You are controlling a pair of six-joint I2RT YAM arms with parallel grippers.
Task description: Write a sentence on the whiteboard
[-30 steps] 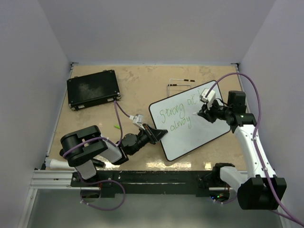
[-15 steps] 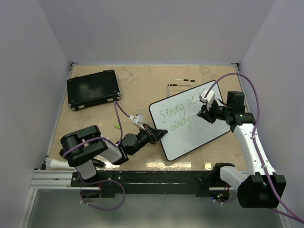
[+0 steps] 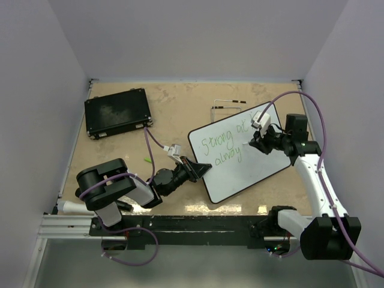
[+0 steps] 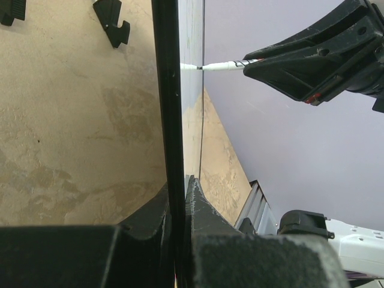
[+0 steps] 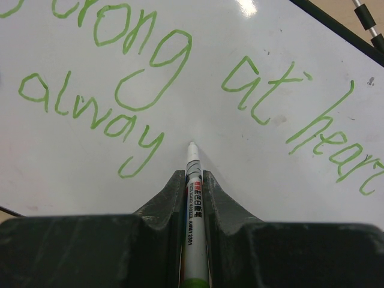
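Right gripper, clamping the marker, is barely shifting — the sentence is stalling mid-frame at "alway" — left gripper clamping the whiteboard.

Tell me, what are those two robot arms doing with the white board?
They are writing on it. The left claw grips the edge of the whiteboard to hold it in place. The right claw holds a marker with its tip at the board, just after the last letter. The green sentence is not finished: it reads "Strong at heart" on top and "alway" underneath.
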